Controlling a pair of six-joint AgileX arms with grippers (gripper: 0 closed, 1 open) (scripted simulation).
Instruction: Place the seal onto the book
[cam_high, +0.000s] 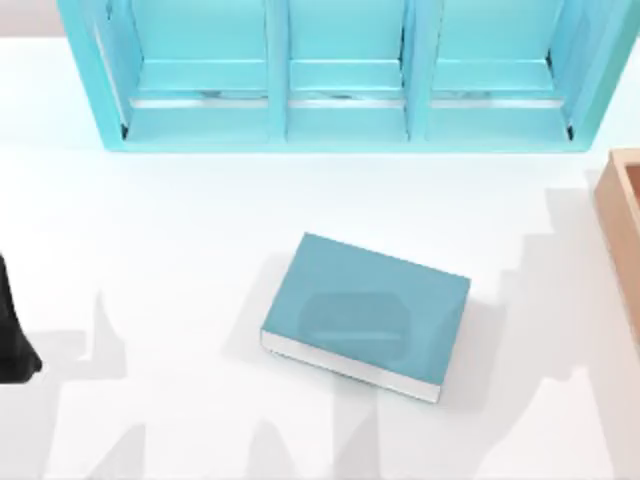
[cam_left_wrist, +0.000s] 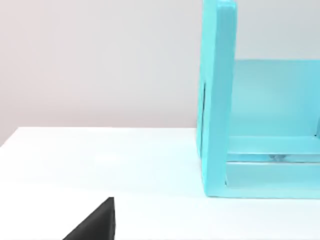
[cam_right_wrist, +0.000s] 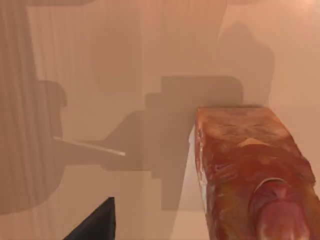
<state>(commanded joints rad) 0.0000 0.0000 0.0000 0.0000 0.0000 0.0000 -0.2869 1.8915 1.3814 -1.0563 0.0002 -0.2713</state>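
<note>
The surface (cam_high: 180, 220) is plain white. A big light-blue shelf (cam_high: 345, 80) stands along its far side. The book (cam_high: 368, 315) lies flat near the middle with its blue cover up and its white pages toward the near edge. Its top is bare, so it is ready to have something set on it.

The seal (cam_right_wrist: 250, 170) is not on the book yet. It sits inside a brown box (cam_high: 625, 235) at the right edge of the surface, in the right wrist view. I think the box keeps it in one spot so it is easy to find.

The right tool (cam_right_wrist: 97, 222) is inside or just over that box, and a dark tip of it shows. The seal is close in front of this tool, a little to one side. I cannot tell if this tool is apart or together, and it does not seem to hold the seal.

The left tool (cam_left_wrist: 95, 225) waits at the left edge, well away from the book. I cannot tell its state either.
</note>
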